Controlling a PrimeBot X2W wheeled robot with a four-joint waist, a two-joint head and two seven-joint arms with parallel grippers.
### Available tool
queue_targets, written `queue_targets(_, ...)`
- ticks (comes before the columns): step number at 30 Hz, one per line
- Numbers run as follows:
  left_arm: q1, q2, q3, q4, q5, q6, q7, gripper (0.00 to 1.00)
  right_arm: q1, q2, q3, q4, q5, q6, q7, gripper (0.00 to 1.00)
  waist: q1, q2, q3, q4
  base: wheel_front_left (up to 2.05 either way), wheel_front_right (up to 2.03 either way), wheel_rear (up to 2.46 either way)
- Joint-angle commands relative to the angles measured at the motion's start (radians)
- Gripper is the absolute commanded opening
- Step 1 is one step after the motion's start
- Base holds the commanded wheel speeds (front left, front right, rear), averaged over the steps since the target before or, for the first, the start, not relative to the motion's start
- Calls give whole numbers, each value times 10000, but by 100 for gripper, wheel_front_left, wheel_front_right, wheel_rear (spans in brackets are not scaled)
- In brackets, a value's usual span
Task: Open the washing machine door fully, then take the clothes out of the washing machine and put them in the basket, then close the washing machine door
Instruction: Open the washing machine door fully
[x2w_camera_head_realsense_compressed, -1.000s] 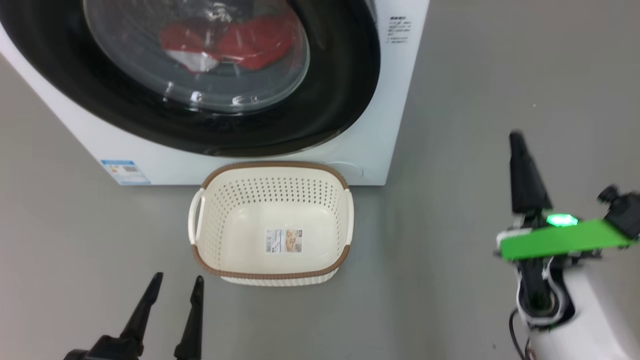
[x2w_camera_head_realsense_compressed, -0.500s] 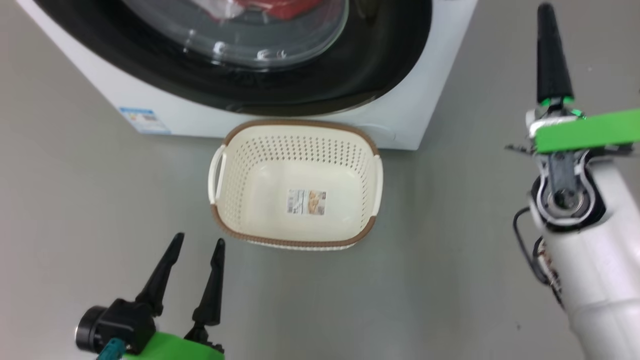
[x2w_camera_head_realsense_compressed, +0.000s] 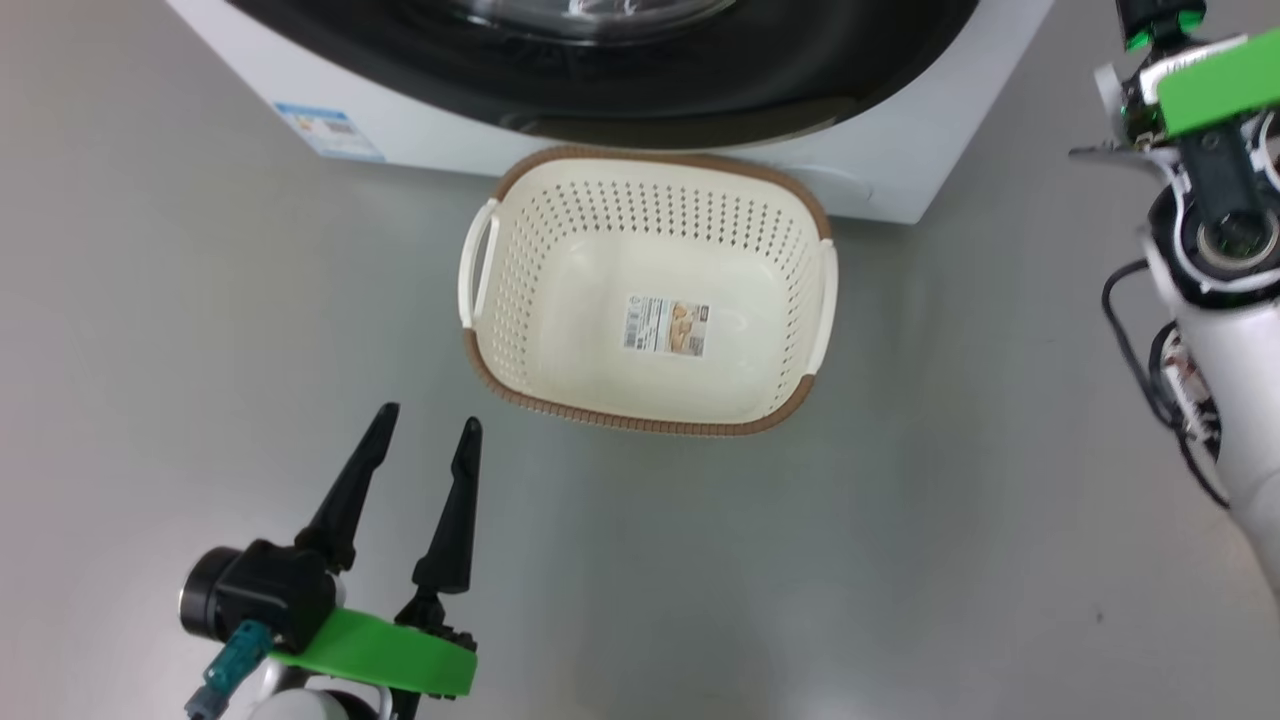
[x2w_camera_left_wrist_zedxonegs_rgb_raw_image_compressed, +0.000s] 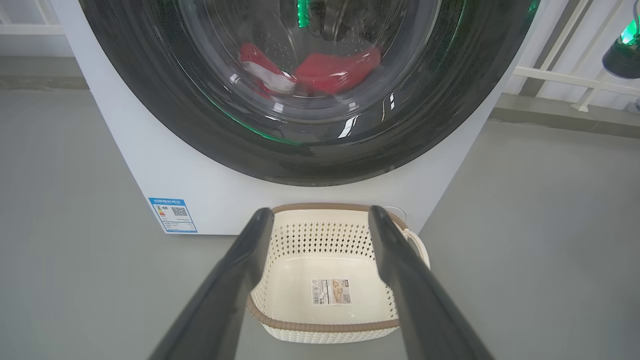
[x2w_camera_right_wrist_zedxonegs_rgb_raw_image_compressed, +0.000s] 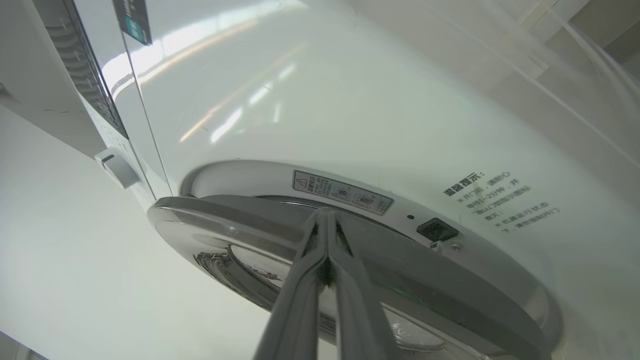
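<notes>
- We see the washing machine (x2w_camera_left_wrist_zedxonegs_rgb_raw_image_compressed: 200, 200) standing on the grey floor (x2w_camera_head_realsense_compressed: 900, 550), the washing machine door (x2w_camera_left_wrist_zedxonegs_rgb_raw_image_compressed: 210, 130) covering its opening.
- The basket (x2w_camera_head_realsense_compressed: 640, 424) sits on the floor just before the machine's lower front edge.
- The clothes (x2w_camera_left_wrist_zedxonegs_rgb_raw_image_compressed: 335, 72) lie inside, behind the glass.
- Our left gripper (x2w_camera_head_realsense_compressed: 429, 417) hovers spread wide, holding nothing, near the basket's corner.
- Our right gripper (x2w_camera_right_wrist_zedxonegs_rgb_raw_image_compressed: 324, 215) is pinched together, empty, with its tips at the door's rim.

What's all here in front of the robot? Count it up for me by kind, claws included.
washing machine: 1
washing machine door: 1
basket: 1
heap of red clothes: 1 (single pieces cannot be told apart through the glass)
Grippers: 2, the left gripper open and the right gripper shut
Total: 6
</notes>
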Motion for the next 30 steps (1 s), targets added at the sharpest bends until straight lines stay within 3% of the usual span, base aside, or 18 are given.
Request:
queue_targets(1,-214,148,251,-181,-98,-54,-105,100,-323,-39,206,-101,118,-7,205,0,-1,0,339,240,0,0,0)
queue_targets(18,-649,19,-111,19,-340,-54,-105,100,-2042,-341,270,1148,1301,-7,3075,0,-1,0,837,578,0,0,0)
queue_targets(30,-636,-13,-122,114,-359,-54,-105,100,-2017,-120,363,1538,1835,-7,5145,0,-1,0,574,586,0,0,0)
